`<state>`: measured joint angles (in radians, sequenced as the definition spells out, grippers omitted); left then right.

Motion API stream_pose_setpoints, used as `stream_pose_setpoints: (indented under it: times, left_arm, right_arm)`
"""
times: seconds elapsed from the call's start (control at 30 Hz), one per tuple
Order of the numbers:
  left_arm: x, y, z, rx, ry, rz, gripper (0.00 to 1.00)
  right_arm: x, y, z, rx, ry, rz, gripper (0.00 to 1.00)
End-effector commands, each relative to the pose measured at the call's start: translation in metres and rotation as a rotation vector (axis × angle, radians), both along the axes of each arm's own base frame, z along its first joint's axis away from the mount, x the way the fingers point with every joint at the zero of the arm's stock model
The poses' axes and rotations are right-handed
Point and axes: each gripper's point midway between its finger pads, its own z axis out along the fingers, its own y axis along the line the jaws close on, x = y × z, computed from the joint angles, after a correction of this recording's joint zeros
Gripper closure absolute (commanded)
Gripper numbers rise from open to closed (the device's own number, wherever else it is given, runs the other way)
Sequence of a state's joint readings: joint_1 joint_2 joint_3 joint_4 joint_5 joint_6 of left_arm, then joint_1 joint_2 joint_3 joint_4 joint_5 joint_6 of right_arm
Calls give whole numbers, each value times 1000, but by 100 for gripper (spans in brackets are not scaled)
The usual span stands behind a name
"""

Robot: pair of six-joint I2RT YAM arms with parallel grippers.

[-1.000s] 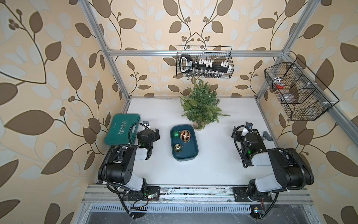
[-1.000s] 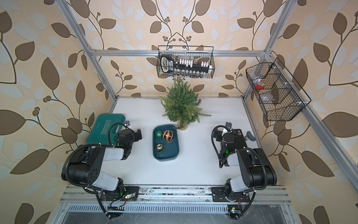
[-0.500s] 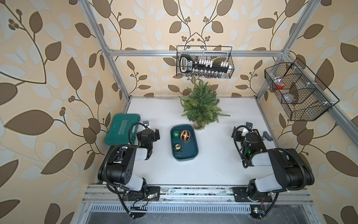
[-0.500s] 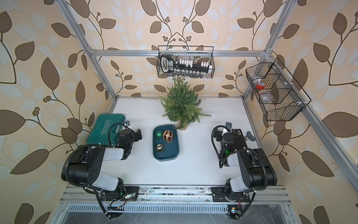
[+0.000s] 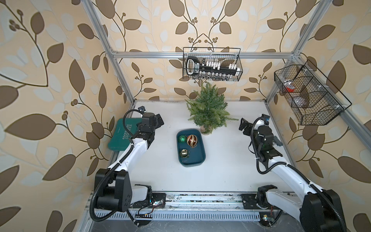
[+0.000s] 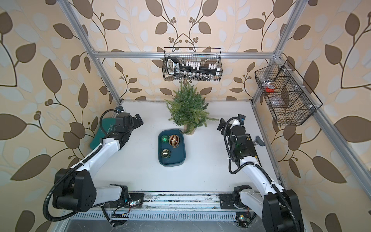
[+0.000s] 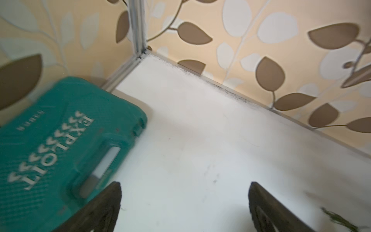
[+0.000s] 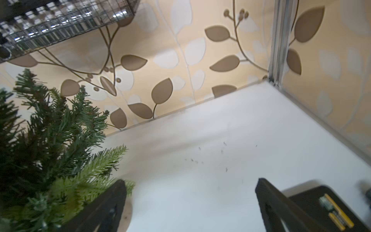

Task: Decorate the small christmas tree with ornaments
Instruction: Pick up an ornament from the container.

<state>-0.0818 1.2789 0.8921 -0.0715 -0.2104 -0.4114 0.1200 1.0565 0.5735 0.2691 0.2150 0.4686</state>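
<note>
The table [image 5: 226,160] is white, with one arm at each near corner. The left arm [image 5: 136,148] rises from its base, its white forearm slanting up and far. Its left gripper [image 5: 160,120] hangs above the table just right of a teal case [image 5: 120,134]. The wrist view shows its jaws wide apart with nothing between them. The right arm [image 5: 285,168] mirrors this pose, with the right gripper [image 5: 243,126] right of the tree [image 5: 207,113]. Its jaws are also spread and empty, and one finger [image 8: 108,202] sits close to a branch tip.

Half a second ago both arms lay folded low. They have now unfolded, elbows lifted, and the grippers sit higher and slightly farther out. The tree, tray [image 5: 197,158] and baubles have not shifted.

The tree stands upright at the far middle of the table, long axis vertical and tip up. Its pale base is just beyond the tray's far right corner. The tray's long side runs near to far. The red bauble [image 5: 192,140] and green bauble [image 5: 182,138] touch at its far end. The gold bauble [image 5: 184,152] lies apart, nearer.
</note>
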Motion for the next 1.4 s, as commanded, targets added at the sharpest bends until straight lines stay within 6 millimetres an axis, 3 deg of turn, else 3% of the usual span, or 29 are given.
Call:
stream_pose_setpoints:
  times: [0.0, 0.03, 0.23, 0.33, 0.43, 0.63, 0.9, 0.93, 1.37]
  left_arm:
    - [-26, -55, -10, -275, 183, -196, 7]
    - [-34, -73, -12, -328, 227, -273, 11]
    - [-104, -144, -17, -439, 399, -590, 22]
    - [-129, -171, -14, -408, 446, -699, 22]
    - [-140, -185, -22, -379, 500, -749, 20]
    - [-132, -199, -44, -302, 548, -745, 20]
    - [-97, -211, -59, -238, 529, -700, 18]
    - [-92, -213, -70, -226, 553, -689, 18]
    - [-59, -238, -91, -122, 578, -684, 22]
  right_arm:
    - [-25, 15, -52, 337, 237, 102, 6]
    - [-29, 24, -47, 372, 230, 173, 12]
    - [-65, 42, -28, 324, 293, 298, 11]
    - [-80, 39, -42, 282, 385, 293, 11]
    - [-90, 44, -56, 292, 443, 316, 11]
    - [-96, 46, -68, 315, 436, 319, 11]
    - [-98, 46, -78, 313, 456, 320, 11]
    - [-99, 46, -79, 315, 458, 318, 11]
    - [-102, 43, -88, 305, 474, 303, 10]
